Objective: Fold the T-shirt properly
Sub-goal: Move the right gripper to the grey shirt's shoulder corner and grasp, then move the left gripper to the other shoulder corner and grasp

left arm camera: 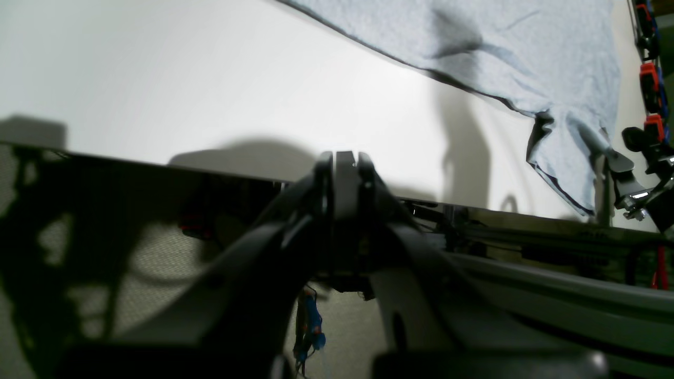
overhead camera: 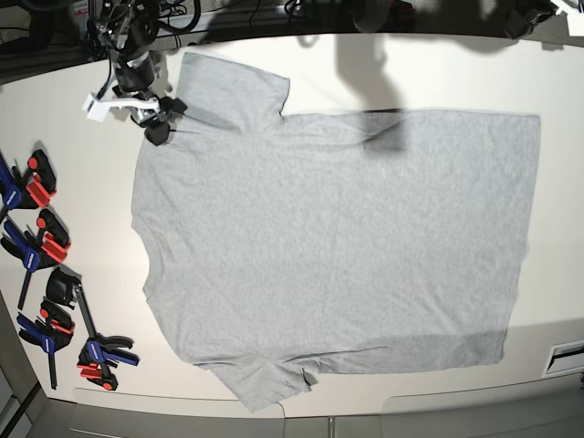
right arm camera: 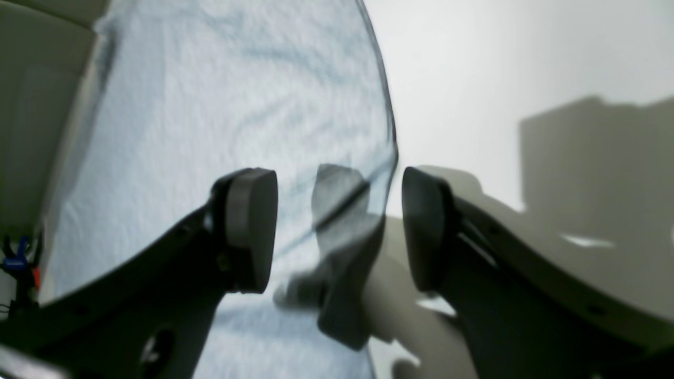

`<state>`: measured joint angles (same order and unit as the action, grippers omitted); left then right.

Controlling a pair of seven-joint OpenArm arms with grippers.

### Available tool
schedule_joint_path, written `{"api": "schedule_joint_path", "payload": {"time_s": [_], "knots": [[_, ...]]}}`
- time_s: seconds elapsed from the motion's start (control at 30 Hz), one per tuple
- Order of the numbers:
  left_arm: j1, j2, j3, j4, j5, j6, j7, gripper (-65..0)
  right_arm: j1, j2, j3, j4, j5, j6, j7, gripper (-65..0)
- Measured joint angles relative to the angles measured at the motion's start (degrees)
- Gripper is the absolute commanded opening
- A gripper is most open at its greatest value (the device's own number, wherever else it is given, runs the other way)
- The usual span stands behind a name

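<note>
The light grey T-shirt [overhead camera: 328,237] lies spread flat on the white table [overhead camera: 91,182], plain side up, with the hem to the right and the sleeves at the top left and bottom left. My right gripper [overhead camera: 165,119] is open at the shirt's top-left sleeve edge. In the right wrist view [right arm camera: 337,229] the shirt's edge [right arm camera: 384,137] runs between the two spread fingers. My left gripper [left arm camera: 345,158] is shut and empty, high above the table's edge and well away from the shirt [left arm camera: 500,47]. The right gripper also shows in the left wrist view [left arm camera: 624,176], at the sleeve.
Several blue-and-orange clamps [overhead camera: 41,246] lie along the table's left side, also seen in the left wrist view [left arm camera: 653,79]. A metal frame rail [left arm camera: 553,237] runs below the table's edge. A white slot plate [overhead camera: 564,358] sits at the bottom right.
</note>
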<state>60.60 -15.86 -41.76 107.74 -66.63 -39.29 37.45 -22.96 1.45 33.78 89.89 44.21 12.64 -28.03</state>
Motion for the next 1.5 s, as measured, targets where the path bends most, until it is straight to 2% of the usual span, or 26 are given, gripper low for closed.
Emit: {"api": "schedule_joint_path", "payload": {"time_s": [0.13, 0.3, 0.47, 0.53, 0.63, 0.67, 0.73, 0.87, 0.97, 1.03, 1.1, 1.17, 1.27, 1.37, 1.4, 1.5], "knots": [[0.0, 0.0, 0.0, 0.0, 0.0, 0.0, 0.0, -64.9, 2.4, 0.3, 0.1, -3.6, 0.4, 0.0, -0.1, -29.3], [0.0, 0.0, 0.0, 0.0, 0.0, 0.0, 0.0, -64.9, 4.8, 0.3, -0.3, -4.4, 0.6, 0.0, -4.0, -29.4], [0.0, 0.0, 0.0, 0.0, 0.0, 0.0, -0.2, -64.8, 4.9, 0.3, -1.4, -4.5, 0.6, 0.0, -4.2, -31.2], [0.0, 0.0, 0.0, 0.0, 0.0, 0.0, -1.7, -60.7, 4.9, 0.3, -1.4, -4.7, 0.5, 0.0, -4.3, -38.4], [-0.2, 0.0, 0.0, 0.0, 0.1, 0.0, -5.6, -49.6, 4.9, 0.3, -1.4, -4.8, -1.6, 0.0, -5.0, -60.4], [-0.7, 0.0, 0.0, 0.0, 0.0, 0.0, -6.0, -46.3, 4.9, 0.3, -1.4, -4.8, -2.7, 0.5, -4.8, -65.0], [-2.4, 0.0, -0.1, 0.0, 0.2, 0.0, -6.0, -43.5, 4.9, 0.2, -1.4, -4.7, -3.4, 1.4, -4.6, -65.0], [-6.8, -0.2, -0.1, 0.0, 0.9, 0.0, -5.9, -43.4, 4.9, 0.2, -1.4, -4.7, -3.7, 1.5, -6.1, -65.0], [-11.7, -1.6, 0.0, -0.1, 8.0, 7.9, -5.2, -43.4, 4.9, 0.2, -1.4, -4.7, -3.7, 1.4, -6.4, -65.0], [-14.9, -3.0, 0.0, -0.2, 10.1, 13.3, -5.8, -43.4, 4.9, 0.2, -1.4, -4.7, -3.7, 1.4, -6.3, -65.0], [-17.3, -5.1, -0.2, -0.2, 12.4, 15.9, -6.0, -43.4, 5.0, 0.2, -1.5, -4.7, -3.7, 1.3, -6.3, -65.0], [-19.6, -6.7, -0.3, -1.2, 14.4, 16.8, -6.1, -43.4, 5.0, 0.2, -1.5, -4.7, -3.7, 1.3, -6.4, -65.0], [-22.6, -8.1, 0.0, -7.3, 14.6, 16.7, -5.6, -43.2, 5.0, 0.2, -1.5, -4.7, -3.7, 1.3, -6.5, -65.0], [-25.8, -9.6, -0.1, -18.1, 12.5, 17.2, -4.2, -43.2, 5.0, 0.2, -1.5, -4.7, -3.7, 1.3, -6.5, -65.0], [-26.9, -9.9, -0.1, -22.0, 11.1, 16.4, -3.2, -43.2, 5.0, 0.1, -1.5, -4.7, -3.7, 1.3, -6.5, -65.0], [-30.4, -11.9, -0.2, -33.2, 5.8, 9.3, 1.2, -43.2, 5.0, 0.2, -1.5, -4.7, -3.7, 1.3, -6.6, -65.0]]}}
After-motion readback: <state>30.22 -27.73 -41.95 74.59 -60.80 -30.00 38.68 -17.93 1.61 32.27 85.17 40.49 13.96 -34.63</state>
